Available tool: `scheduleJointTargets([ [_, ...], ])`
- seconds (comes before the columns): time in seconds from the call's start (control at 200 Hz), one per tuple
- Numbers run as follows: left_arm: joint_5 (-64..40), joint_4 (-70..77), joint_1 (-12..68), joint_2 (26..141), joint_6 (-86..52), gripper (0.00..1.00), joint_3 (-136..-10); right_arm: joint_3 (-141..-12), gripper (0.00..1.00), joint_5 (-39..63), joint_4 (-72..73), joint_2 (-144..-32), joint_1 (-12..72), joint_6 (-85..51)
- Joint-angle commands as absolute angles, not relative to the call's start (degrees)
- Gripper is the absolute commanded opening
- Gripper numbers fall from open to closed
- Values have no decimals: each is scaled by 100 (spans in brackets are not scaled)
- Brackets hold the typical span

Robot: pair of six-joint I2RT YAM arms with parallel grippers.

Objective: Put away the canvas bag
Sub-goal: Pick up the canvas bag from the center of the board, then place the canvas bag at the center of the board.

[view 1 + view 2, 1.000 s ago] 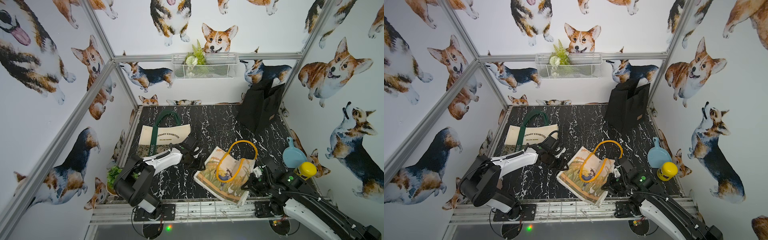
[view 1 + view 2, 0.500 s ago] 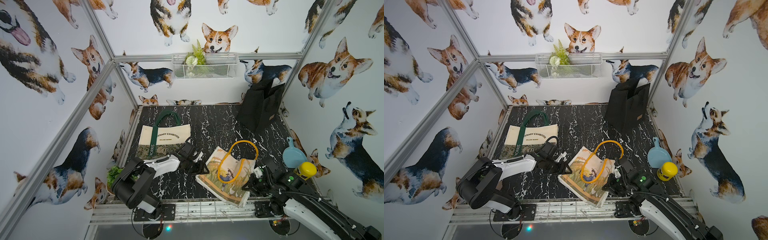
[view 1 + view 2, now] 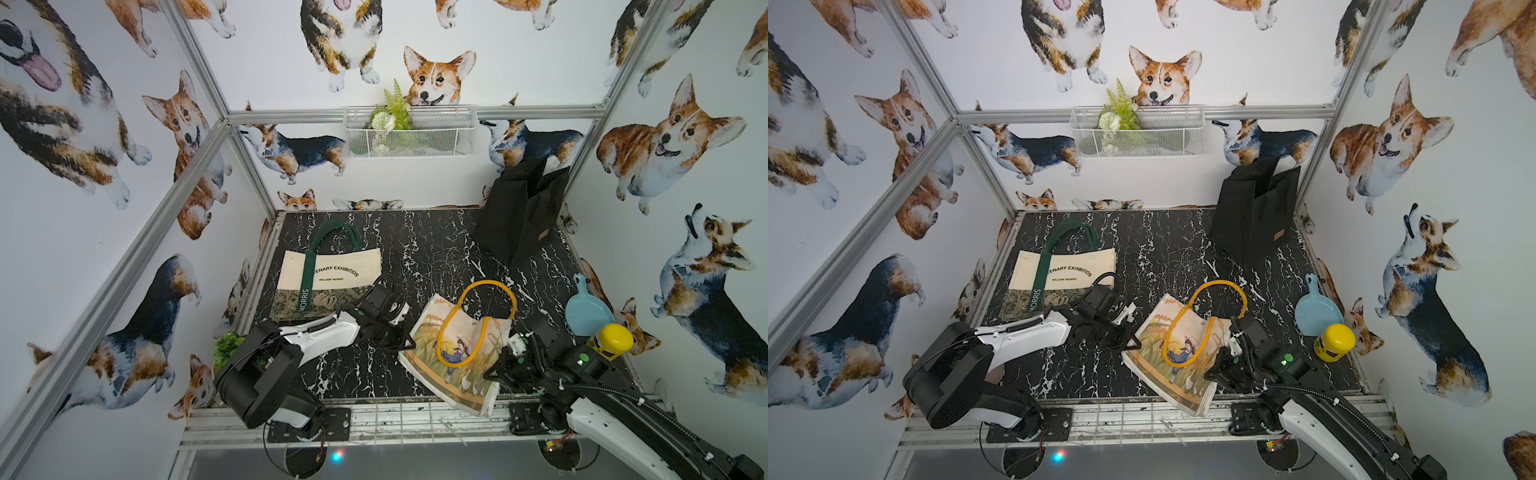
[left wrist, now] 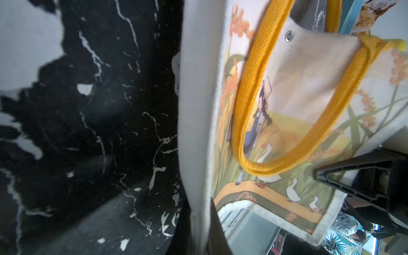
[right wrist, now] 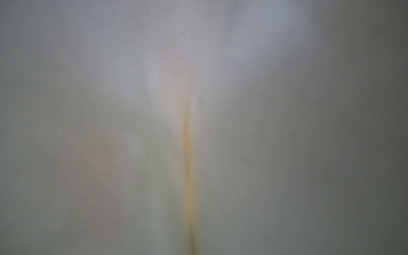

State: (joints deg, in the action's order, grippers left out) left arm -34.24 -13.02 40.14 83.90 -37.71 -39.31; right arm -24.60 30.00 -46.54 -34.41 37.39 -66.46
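The canvas bag [image 3: 457, 361] [image 3: 1177, 368], printed with a girl and geese and fitted with yellow handles [image 3: 486, 286], is near the front of the black marble table, its lower corner out over the front rail. My left gripper [image 3: 409, 345] [image 3: 1136, 343] is shut on the bag's left edge. In the left wrist view the white edge [image 4: 198, 132] runs between the dark fingers of that gripper [image 4: 202, 231]. At the bag's right edge is my right gripper [image 3: 496, 372] [image 3: 1214, 372], shut on the fabric. Blurred cloth [image 5: 187, 154] fills the right wrist view.
A cream tote with green handles [image 3: 332, 274] lies flat at the left. A black open bag [image 3: 519, 216] stands at the back right. A blue scoop [image 3: 588, 311] and a yellow-lidded jar [image 3: 609, 340] sit by the right wall. A wire basket [image 3: 409, 133] hangs on the back wall.
My left gripper has shifted slightly at the printed bag's left edge and closed on it. The right arm has stayed put.
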Motion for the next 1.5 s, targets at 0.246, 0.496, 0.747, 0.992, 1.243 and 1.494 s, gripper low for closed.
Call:
scheduleJointTargets([
  [0.246,-3141,-2149,3378,7952,-3122,0,-5210,-3997,0,3035,-3919,-5066,3736,-6309],
  [0.496,-3450,-3424,1622,8510,-2182,0,-7021,-7550,0,3142,-4146,-8529,3667,-4891],
  [0.747,-3067,-3739,-72,9030,-1840,0,-7913,-11084,0,4386,-3796,-11920,3562,-4877],
  [0.992,-3190,-3252,-662,9465,-2212,0,-8347,-14193,0,4979,-3361,-14173,3630,-5852],
  [1.243,-2854,-3384,-1050,9944,-2525,0,-9438,-15353,0,5299,-949,-15382,3513,-8081],
  [1.494,-2463,-3195,-1336,9545,-2672,0,-8644,-14810,0,5856,-90,-15625,3619,-8775],
])
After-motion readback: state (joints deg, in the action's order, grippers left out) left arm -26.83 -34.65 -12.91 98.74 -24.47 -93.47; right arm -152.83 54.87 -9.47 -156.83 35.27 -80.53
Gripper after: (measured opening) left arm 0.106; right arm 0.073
